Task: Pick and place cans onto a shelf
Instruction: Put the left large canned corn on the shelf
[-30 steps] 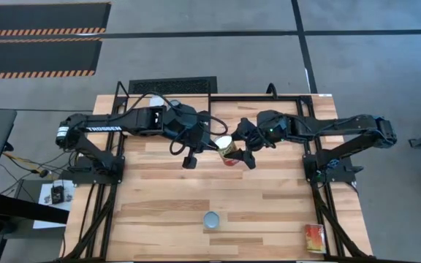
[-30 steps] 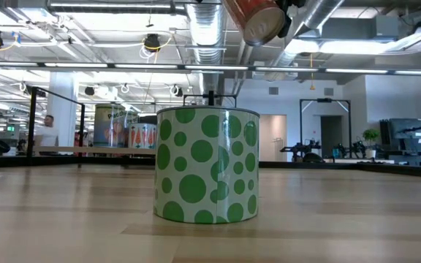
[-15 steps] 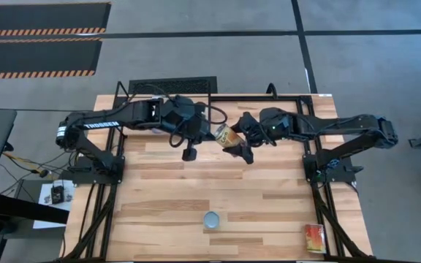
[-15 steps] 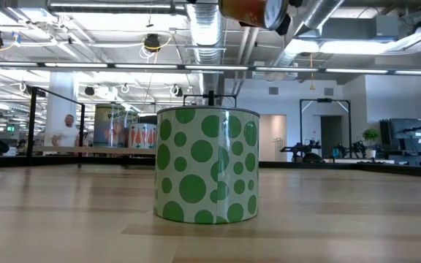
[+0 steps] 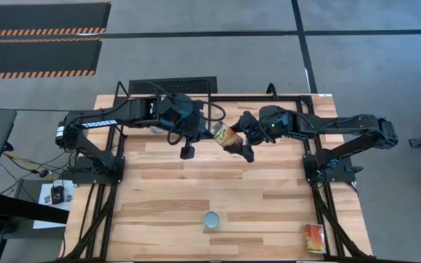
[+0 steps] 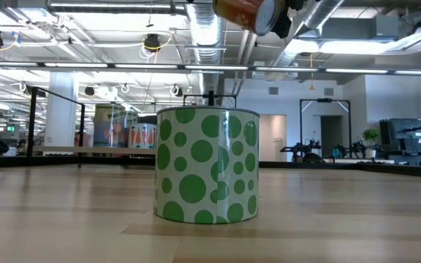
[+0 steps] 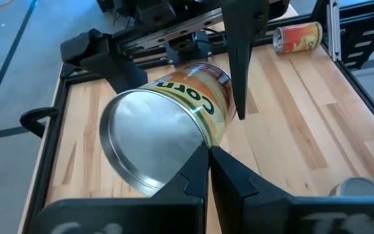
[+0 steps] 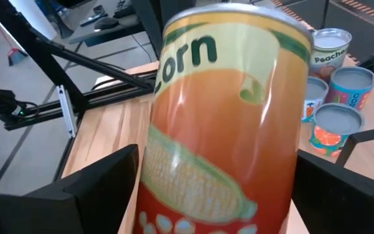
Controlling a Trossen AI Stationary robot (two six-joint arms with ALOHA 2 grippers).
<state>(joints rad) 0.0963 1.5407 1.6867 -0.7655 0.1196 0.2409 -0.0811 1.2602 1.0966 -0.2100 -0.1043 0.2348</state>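
The right gripper (image 5: 238,143) holds a corn can (image 5: 226,136) clear of the worktop (image 5: 232,204), near the far middle of the boards. Its fingers are spread about the can's body, one on either side, and the can lies tipped over with its bare metal end turned toward the left arm. In the right wrist view the corn can (image 8: 229,123) fills most of the picture, with its yellow cob and the word "Corn" on an orange label.

The left gripper (image 5: 189,139) hangs just beside that can, on its left, and its fingers (image 7: 208,175) are closed together with nothing between them. They point straight at the can's silver end (image 7: 149,144).

Behind the held can, the right wrist view shows a cluster of cans (image 8: 335,84) standing upright together, one labelled peaches; a dark bar crosses in front of them.

A green-dotted can (image 6: 207,164) stands upright near the front edge of the worktop, well apart from both arms. A red can (image 5: 313,238) lies on its side at the front right corner.
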